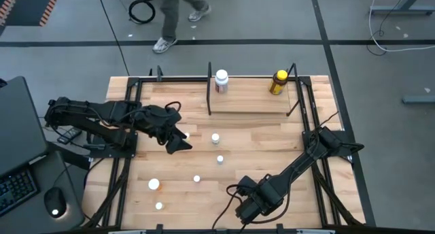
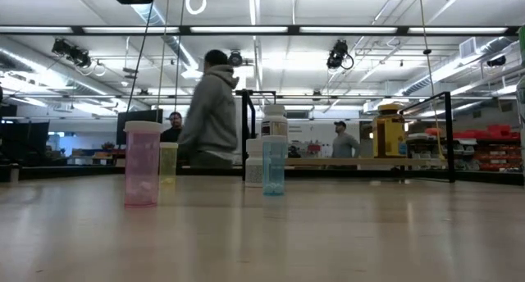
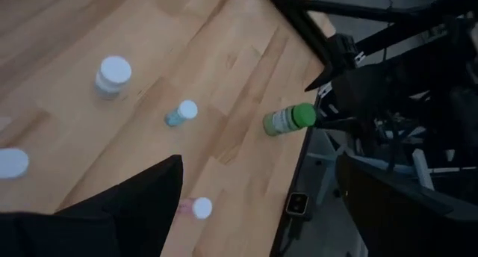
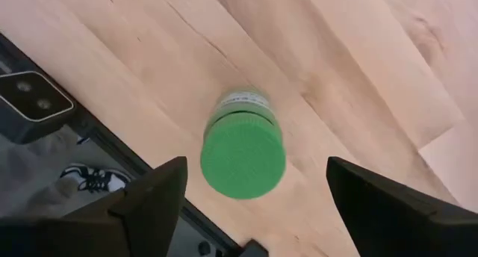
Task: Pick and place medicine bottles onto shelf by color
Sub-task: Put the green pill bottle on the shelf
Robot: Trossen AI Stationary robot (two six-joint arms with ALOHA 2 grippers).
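A green-capped bottle (image 4: 243, 152) stands on the tabletop at the near edge, below the open fingers of my right gripper (image 4: 255, 167). It also shows in the left wrist view (image 3: 287, 120). The right gripper (image 1: 246, 210) hides it in the high view. My left gripper (image 1: 182, 140) is open and empty above the table's left middle. A white bottle (image 1: 221, 81) and a yellow bottle (image 1: 278, 82) stand on the shelf (image 1: 251, 101) at the far edge. Several tiny bottles (image 1: 215, 137) (image 1: 220, 159) (image 1: 197, 179) stand on the table.
Two more small bottles (image 1: 154, 185) (image 1: 159, 206) stand near the front left. The low view shows a pink bottle (image 2: 141, 163) and a blue one (image 2: 273, 167) up close. Black frame rails (image 1: 314, 145) run along both table sides. A person walks beyond the far edge (image 2: 212, 110).
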